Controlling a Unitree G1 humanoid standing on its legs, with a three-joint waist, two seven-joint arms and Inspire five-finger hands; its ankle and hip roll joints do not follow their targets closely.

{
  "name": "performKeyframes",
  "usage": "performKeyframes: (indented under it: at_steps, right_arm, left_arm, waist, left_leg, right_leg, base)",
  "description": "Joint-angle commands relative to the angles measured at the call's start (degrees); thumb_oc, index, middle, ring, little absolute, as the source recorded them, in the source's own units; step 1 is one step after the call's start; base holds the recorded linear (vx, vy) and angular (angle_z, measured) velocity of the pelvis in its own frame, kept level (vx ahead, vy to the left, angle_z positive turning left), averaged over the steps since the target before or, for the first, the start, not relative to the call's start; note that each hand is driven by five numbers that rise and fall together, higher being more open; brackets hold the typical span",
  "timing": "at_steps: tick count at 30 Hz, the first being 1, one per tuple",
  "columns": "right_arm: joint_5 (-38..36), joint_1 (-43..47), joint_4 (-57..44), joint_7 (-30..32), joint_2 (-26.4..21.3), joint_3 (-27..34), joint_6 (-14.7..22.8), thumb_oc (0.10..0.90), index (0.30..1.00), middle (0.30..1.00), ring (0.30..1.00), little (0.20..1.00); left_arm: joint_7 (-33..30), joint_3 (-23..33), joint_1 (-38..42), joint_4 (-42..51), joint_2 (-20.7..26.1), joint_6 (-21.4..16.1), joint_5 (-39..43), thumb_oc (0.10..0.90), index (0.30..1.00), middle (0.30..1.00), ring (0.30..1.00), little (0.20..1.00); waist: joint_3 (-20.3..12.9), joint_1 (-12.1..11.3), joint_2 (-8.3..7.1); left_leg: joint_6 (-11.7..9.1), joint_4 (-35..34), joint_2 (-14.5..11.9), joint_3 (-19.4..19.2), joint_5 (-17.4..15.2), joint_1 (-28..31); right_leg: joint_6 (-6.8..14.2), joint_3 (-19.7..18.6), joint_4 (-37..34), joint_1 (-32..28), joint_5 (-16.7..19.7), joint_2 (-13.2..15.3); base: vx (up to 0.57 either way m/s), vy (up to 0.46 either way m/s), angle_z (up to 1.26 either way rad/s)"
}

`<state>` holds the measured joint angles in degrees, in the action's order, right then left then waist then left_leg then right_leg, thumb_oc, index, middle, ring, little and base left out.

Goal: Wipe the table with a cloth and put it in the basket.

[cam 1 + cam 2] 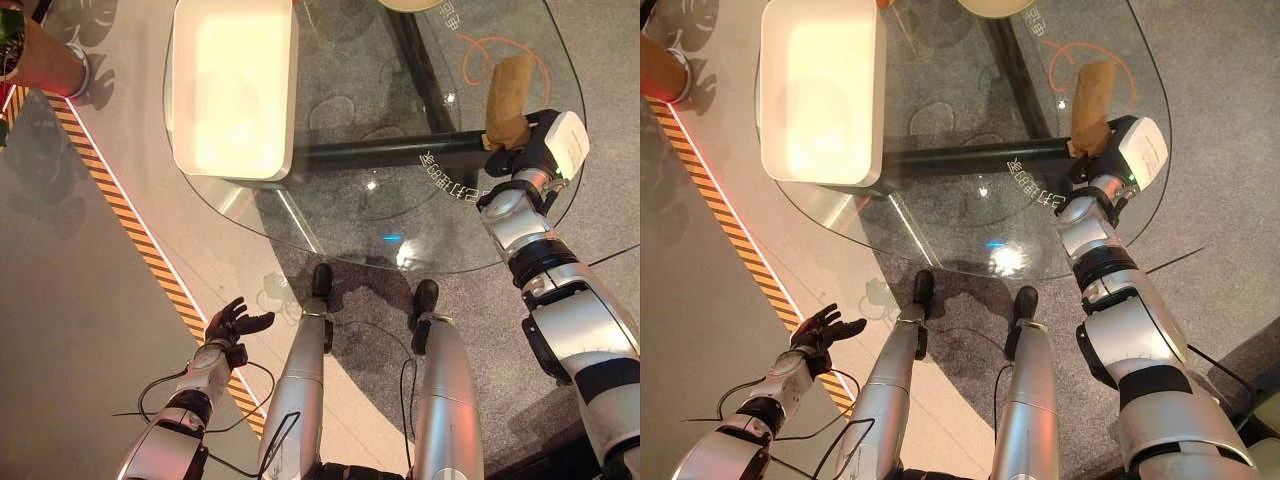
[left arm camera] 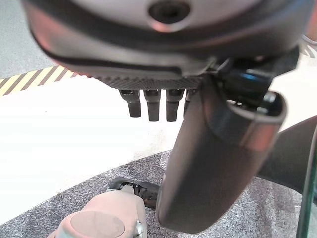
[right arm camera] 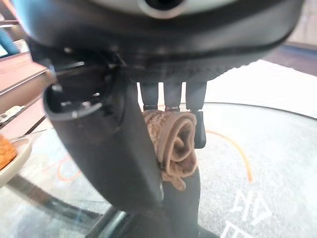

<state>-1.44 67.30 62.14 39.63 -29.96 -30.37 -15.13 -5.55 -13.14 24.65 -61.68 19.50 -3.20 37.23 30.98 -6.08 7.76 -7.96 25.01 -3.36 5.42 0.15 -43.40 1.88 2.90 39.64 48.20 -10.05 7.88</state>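
Observation:
A brown cloth [image 1: 509, 96] hangs rolled in my right hand [image 1: 522, 157], which is shut on it over the right part of the round glass table [image 1: 370, 205]. In the right wrist view the cloth [image 3: 175, 142] is pinched between the fingers [image 3: 199, 128] and the thumb, just above the glass. A white rectangular basket [image 1: 180, 110] stands on the table's left part, well apart from the cloth. My left hand [image 1: 233, 324] hangs low at the lower left, off the table, open and holding nothing; its straight fingers [image 2: 151, 105] show in the left wrist view.
An orange scribble [image 1: 478, 44] marks the glass beside the cloth. A plate rim [image 1: 410, 4] shows at the table's far edge. A potted plant [image 1: 40, 60] stands at the upper left. Yellow-black floor tape [image 1: 120, 210] runs diagonally left of the table.

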Motion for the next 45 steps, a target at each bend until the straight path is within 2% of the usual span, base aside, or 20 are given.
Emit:
performKeyframes:
  at_steps: [1,6,13,28,39,45]
  right_arm:
    - [7.6,4.9,-6.9,-2.4,-0.5,-5.8,4.9,0.1,0.3,0.3,0.3,0.2]
    - [13.2,4.7,-10.9,-5.5,0.7,-9.4,5.4,0.1,0.3,0.3,0.3,0.2]
    - [16.7,4.0,-13.6,-9.7,2.9,-12.5,6.5,0.1,0.3,0.3,0.3,0.2]
    - [20.8,0.8,-19.4,-18.6,7.2,-16.3,8.7,0.1,0.3,0.3,0.3,0.2]
    - [24.0,-2.2,-24.8,-27.9,8.7,-19.6,14.3,0.1,0.3,0.3,0.3,0.2]
    - [24.1,-3.2,-26.8,-31.0,9.1,-20.9,16.5,0.1,0.3,0.3,0.3,0.2]
  left_arm:
    - [-1.9,-0.7,-0.2,0.5,1.5,-0.6,0.8,0.8,0.9,0.9,0.9,0.9]
    - [-2.2,-0.8,0.1,0.8,1.4,-0.9,0.8,0.8,0.9,0.9,0.9,0.9]
    - [-2.5,-1.0,0.5,0.8,0.8,-1.1,0.4,0.8,0.9,0.9,0.9,0.9]
    - [-3.6,-1.2,1.2,1.5,-0.1,-0.9,-0.3,0.8,0.9,0.9,0.9,0.9]
    - [-3.9,-0.7,1.3,1.7,-0.5,-1.0,-0.8,0.8,0.9,0.9,0.9,0.9]
    - [-3.9,-0.6,1.6,1.4,-0.4,-1.0,-0.7,0.8,0.9,0.9,0.9,0.9]
  waist:
    - [-1.2,-0.6,1.37]
    - [-1.2,-0.7,1.24]
    - [-1.2,-0.9,1.2]
    - [-1.2,-1.1,1.07]
    - [-1.2,-0.8,0.79]
    - [-1.2,-0.6,0.63]
  left_leg:
    - [7.9,0.0,7.6,-5.0,-1.1,-0.1]
    - [7.9,-0.6,7.8,-5.0,-0.8,-0.1]
    - [7.8,-1.1,8.1,-4.9,-0.5,-0.1]
    - [7.5,-1.4,8.3,-4.8,0.0,-0.4]
    - [7.3,-1.7,8.4,-4.8,0.4,-0.4]
    - [7.2,-1.9,8.3,-5.0,0.6,-0.4]
  right_leg:
    - [-1.4,4.6,-8.0,-1.4,4.6,-3.7]
    - [-1.4,4.7,-8.8,-1.4,4.9,-3.7]
    - [-1.4,4.9,-9.2,-1.4,5.0,-3.7]
    - [-1.4,5.5,-9.4,-1.2,5.1,-3.5]
    - [-1.3,5.5,-9.7,-0.9,5.3,-3.6]
    - [-1.3,5.4,-9.8,-0.9,5.4,-3.5]
  base:
    - [0.0,0.0,0.0]
    - [0.0,0.0,0.0]
    - [0.0,0.0,0.0]
    - [0.0,-0.004,0.01]
    - [0.0,0.0,0.0]
    - [0.0,0.0,0.0]
